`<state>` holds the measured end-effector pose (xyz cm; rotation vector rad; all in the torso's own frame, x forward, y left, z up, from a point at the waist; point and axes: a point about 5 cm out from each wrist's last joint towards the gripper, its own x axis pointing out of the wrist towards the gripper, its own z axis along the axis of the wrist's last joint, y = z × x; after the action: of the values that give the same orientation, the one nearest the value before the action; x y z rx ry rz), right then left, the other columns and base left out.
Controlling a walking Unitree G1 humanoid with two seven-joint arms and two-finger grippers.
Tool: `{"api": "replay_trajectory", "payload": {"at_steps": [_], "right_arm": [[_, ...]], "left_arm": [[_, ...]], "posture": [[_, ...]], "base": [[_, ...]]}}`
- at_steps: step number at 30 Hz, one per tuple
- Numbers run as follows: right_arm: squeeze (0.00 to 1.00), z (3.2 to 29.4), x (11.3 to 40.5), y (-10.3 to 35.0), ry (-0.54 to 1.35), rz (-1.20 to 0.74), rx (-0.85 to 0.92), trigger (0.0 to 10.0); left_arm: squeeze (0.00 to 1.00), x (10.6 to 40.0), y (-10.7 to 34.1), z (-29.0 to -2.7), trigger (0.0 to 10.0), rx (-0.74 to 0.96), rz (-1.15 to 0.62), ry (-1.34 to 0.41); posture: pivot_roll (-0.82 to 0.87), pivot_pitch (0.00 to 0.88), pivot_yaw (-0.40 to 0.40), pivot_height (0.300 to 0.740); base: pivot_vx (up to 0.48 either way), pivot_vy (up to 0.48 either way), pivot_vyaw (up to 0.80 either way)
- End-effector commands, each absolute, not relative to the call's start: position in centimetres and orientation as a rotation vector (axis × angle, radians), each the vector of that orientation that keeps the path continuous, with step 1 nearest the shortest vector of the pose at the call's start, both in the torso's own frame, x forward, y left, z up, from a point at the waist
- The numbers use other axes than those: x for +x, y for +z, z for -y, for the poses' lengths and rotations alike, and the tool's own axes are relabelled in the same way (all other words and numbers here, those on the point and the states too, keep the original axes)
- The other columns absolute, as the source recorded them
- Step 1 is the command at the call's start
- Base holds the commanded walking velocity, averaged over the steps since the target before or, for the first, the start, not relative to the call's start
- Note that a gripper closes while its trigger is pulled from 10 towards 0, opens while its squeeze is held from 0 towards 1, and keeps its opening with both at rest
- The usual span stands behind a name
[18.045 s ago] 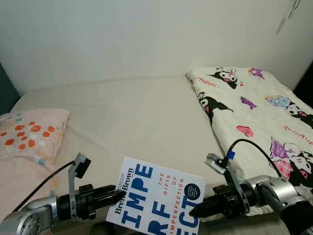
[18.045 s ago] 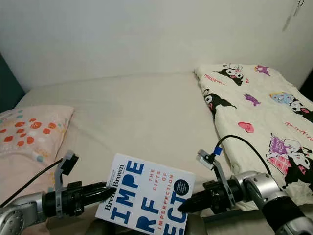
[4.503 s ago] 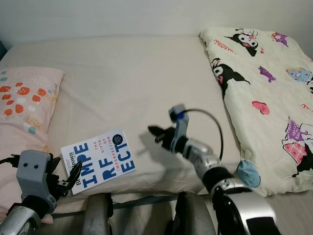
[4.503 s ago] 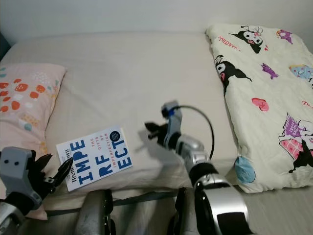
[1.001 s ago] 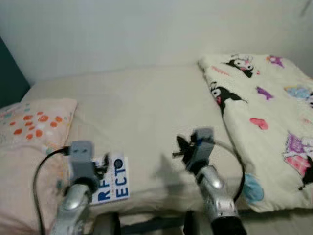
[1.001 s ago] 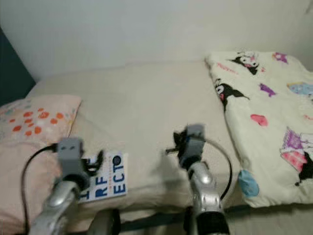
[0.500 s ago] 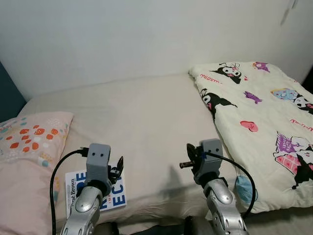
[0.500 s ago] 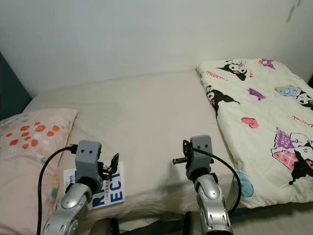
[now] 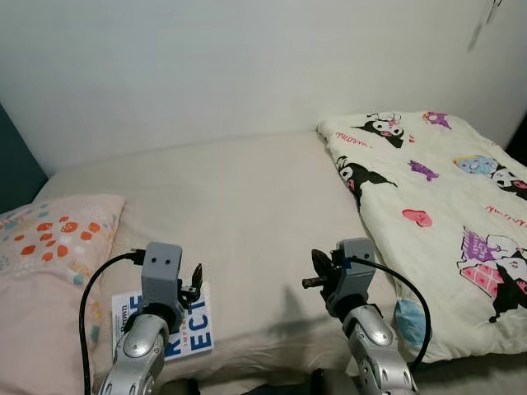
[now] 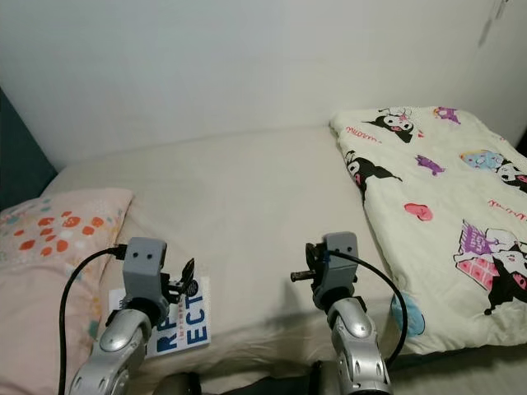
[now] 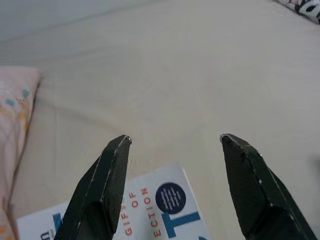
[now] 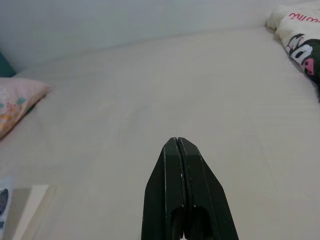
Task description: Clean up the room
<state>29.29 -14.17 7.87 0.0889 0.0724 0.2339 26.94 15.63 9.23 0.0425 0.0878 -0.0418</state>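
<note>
The book (image 9: 188, 331) is seen flat on the bed (image 9: 247, 206), near the front edge, beside the pillow (image 9: 49, 247). The left gripper (image 11: 175, 142) is held above it w/ fingers wide apart. The right gripper (image 12: 177, 145) is pressed together, empty. Both arms should be kept up, so the book isn't bumped.

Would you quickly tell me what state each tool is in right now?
Left tool: open, holding nothing, above the book.
Right tool: closed, holding nothing.
</note>
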Motion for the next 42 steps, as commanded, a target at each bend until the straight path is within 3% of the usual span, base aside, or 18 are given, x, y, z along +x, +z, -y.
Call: {"api": "replay_trajectory", "payload": {"at_steps": [1,22,36,42], "right_arm": [[0.0,13.7,29.2,7.4,0.251,-0.102,0.106,10.0],[0.0,13.3,29.1,7.3,0.281,-0.124,0.116,10.0],[0.0,12.0,28.4,5.9,0.344,-0.211,0.216,10.0],[0.0,11.5,28.1,4.0,0.35,-0.306,0.172,10.0]], "left_arm": [[0.0,26.7,8.7,-16.3,10.0,0.066,-0.102,-0.018],[0.0,26.4,8.8,-16.9,10.0,0.043,-0.086,-0.012],[0.0,25.7,7.5,-17.4,10.0,0.04,-0.124,-0.008],[0.0,25.2,6.2,-17.4,10.0,0.078,-0.167,-0.027]], "posture": [[0.05,0.0,-0.016,0.651],[0.05,0.008,-0.024,0.74],[0.05,0.014,-0.024,0.74],[0.06,0.011,-0.022,0.74]], "base": [[0.0,0.0,0.0],[0.0,0.0,0.0],[0.0,0.0,0.0],[0.0,0.0,0.0]]}}
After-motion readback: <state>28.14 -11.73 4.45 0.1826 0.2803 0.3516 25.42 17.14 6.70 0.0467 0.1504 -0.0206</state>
